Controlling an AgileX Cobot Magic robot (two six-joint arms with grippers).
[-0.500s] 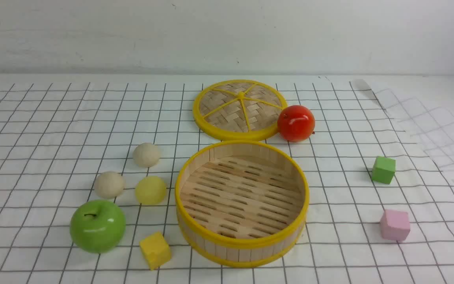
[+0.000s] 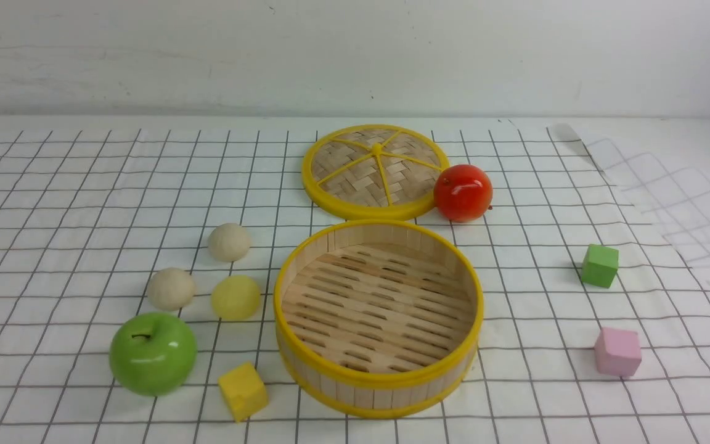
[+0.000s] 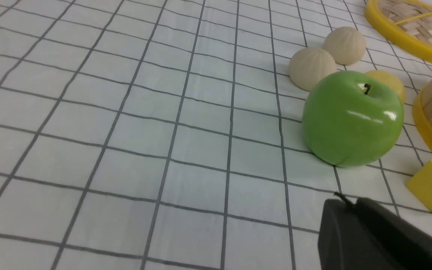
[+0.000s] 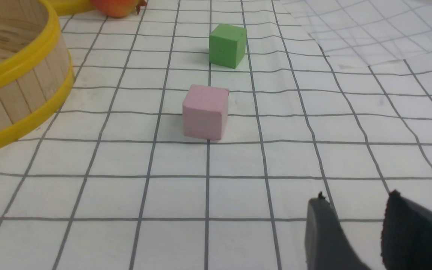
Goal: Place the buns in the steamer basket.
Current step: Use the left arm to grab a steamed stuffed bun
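Three buns lie on the gridded cloth left of the steamer basket [image 2: 378, 394]: an off-white bun [image 2: 229, 242], a second off-white bun [image 2: 171, 288] and a pale yellow bun [image 2: 236, 297]. The basket stands upright with nothing inside it. Neither arm shows in the front view. In the left wrist view my left gripper [image 3: 347, 204] is shut with nothing in it, short of the green apple [image 3: 353, 119]; the off-white buns [image 3: 311, 67] [image 3: 344, 45] lie beyond, and the yellow bun [image 3: 390, 83] is half hidden behind the apple. My right gripper [image 4: 355, 198] is open over bare cloth.
The flat woven lid [image 2: 375, 171] lies behind the basket with a red apple [image 2: 463, 192] against it. A green apple [image 2: 153, 353] and yellow cube [image 2: 243, 391] sit near the front left. A green cube [image 2: 599, 265] and pink cube [image 2: 618, 351] sit to the right.
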